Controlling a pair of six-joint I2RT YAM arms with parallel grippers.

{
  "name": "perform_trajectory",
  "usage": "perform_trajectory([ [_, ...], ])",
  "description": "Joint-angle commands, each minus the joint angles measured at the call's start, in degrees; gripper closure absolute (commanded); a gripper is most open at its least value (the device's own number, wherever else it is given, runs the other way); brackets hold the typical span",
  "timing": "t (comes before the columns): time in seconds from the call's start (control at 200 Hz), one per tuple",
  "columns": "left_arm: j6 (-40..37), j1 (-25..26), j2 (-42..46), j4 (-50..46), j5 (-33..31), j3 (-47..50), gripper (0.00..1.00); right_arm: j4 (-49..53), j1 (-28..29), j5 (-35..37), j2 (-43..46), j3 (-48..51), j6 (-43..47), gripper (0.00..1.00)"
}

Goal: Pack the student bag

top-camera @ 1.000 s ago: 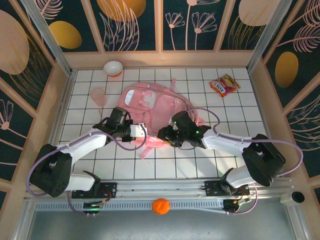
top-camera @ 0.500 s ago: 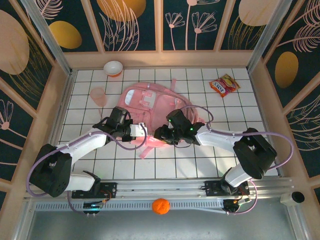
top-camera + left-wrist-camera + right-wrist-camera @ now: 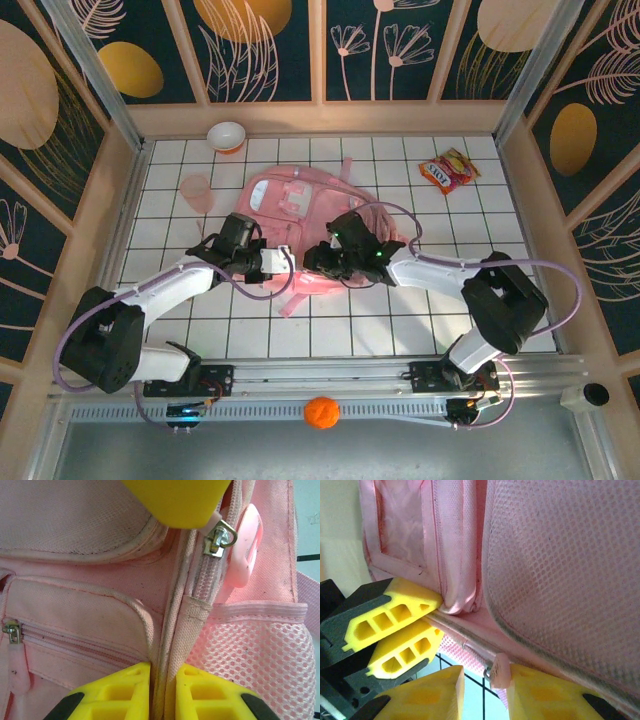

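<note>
Left gripper [image 3: 286, 262] clamped on a zip seam [image 3: 162, 645] of the student bag [image 3: 300, 200], bag lying flat mid-table [image 3: 450, 300] between both arms, right gripper [image 3: 485, 680] at its near edge, jaws apart around a pink zip pull [image 3: 500, 672]

I'm watching a white bowl [image 3: 227, 136] sitting at the far left of the white gridded table [image 3: 500, 300], with a pale pink cup [image 3: 197, 193] standing nearer, just left of it. A red and yellow snack packet [image 3: 448, 170] is lying far right. An orange ball [image 3: 321, 412] is resting below the near rail.
</note>
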State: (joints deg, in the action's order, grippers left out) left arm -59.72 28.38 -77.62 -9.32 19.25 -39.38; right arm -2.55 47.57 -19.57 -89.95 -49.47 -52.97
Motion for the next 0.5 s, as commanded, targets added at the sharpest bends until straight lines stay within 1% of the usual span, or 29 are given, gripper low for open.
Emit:
perform_trajectory([
  [0.0,0.7,0.2,-0.8,-2.3,3.9,-1.2,0.84,1.2,-0.4,0.9,-1.8,-2.2,0.9,0.73],
  [0.05,0.8,0.2,-0.7,-2.4,3.9,-1.2,0.83,1.6,-0.5,1.0,-2.5,-2.5,0.6,0.73],
  [0.125,0.7,0.2,-0.8,-2.5,3.9,-1.2,0.84,2.1,-0.9,1.4,-3.3,-2.9,0.3,0.77],
  [0.16,0.7,0.2,-0.7,-2.5,3.8,-1.2,0.84,2.5,-1.0,1.8,-3.6,-3.2,0.2,0.82],
  [0.27,0.9,0.2,-0.6,-2.5,3.5,-1.2,0.84,5.1,-1.0,4.2,-4.1,-4.7,0.7,0.94],
  [0.35,0.9,0.2,-0.7,-2.6,2.6,-1.1,0.89,7.2,-1.0,7.2,-2.7,-4.8,0.7,1.00],
  [0.43,1.2,0.2,-0.6,-2.4,0.8,-0.8,0.94,8.8,-1.8,10.0,0.3,-3.3,0.5,1.00],
  [0.495,1.3,0.2,-0.5,-2.1,-0.5,-0.4,0.96,9.7,-3.3,10.8,3.0,-1.4,0.2,1.00],
])
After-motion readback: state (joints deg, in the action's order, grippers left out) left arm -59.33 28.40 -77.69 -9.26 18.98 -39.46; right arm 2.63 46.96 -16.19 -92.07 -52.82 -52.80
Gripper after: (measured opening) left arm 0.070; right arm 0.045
